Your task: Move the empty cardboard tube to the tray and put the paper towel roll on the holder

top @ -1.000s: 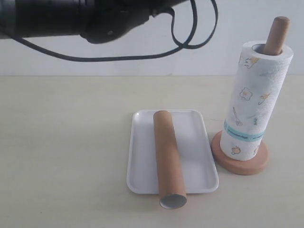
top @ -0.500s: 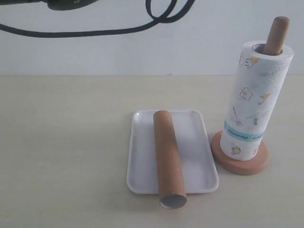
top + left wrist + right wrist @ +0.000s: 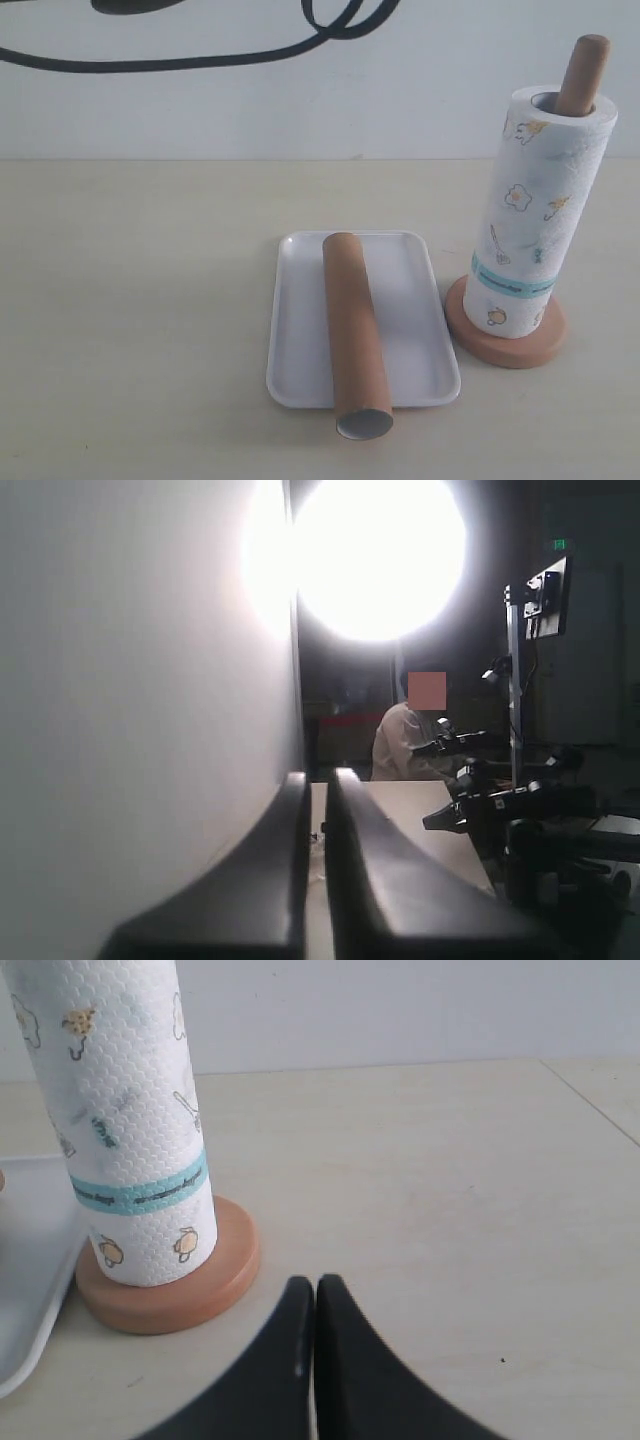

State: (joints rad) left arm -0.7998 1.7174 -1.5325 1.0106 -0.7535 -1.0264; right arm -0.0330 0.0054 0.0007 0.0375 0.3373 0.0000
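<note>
Overhanging the tray (image 3: 290, 395) rim, the tube (image 3: 352, 330) lies along the tray; a jolt to the worktop (image 3: 140, 300) could send it off. The roll (image 3: 535, 215) sits on the holder (image 3: 512, 348). Left gripper (image 3: 318, 780), right gripper (image 3: 314, 1285): closed, empty.

holder pole (image 3: 582, 75) mostly hidden inside paper towel roll (image 3: 535, 210), tray (image 3: 30, 1280) partly covered by cardboard tube

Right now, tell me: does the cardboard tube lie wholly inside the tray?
No, the cardboard tube sticks out past the tray's near rim.
</note>
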